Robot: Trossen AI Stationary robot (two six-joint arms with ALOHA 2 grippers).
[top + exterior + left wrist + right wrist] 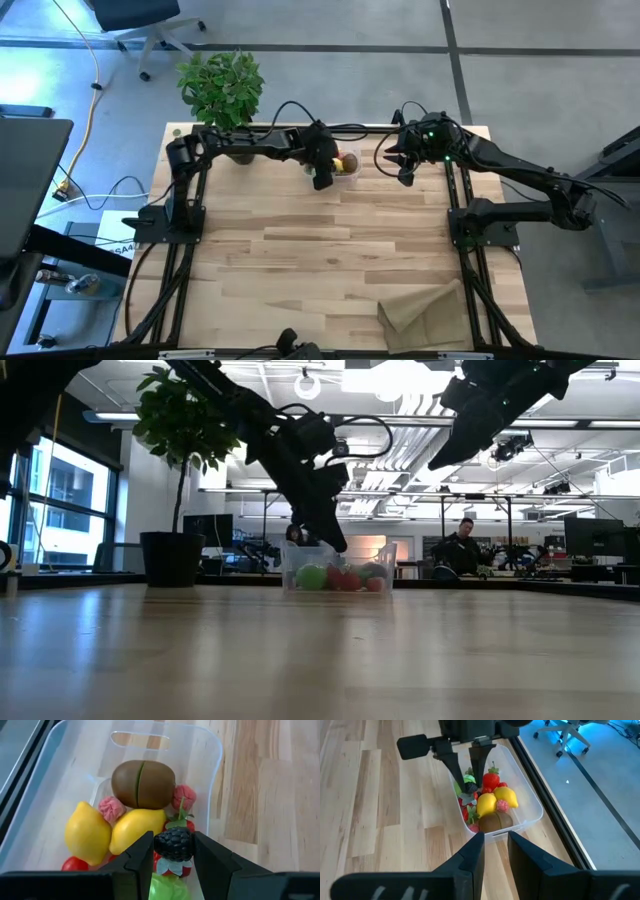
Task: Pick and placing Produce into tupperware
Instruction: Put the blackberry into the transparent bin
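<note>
Left gripper (172, 851) pinching blackberry (173, 843) over tupperware (210, 765), seemingly airborne

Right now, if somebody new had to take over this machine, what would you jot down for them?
Left gripper: shut on a blackberry, hanging over the tupperware.
Right gripper: empty, raised beside the tupperware.
Already inside: two lemons, kiwi, lime, strawberries, pink raspberries.
Left: release the blackberry. I can see no other loose produce on the table.
</note>
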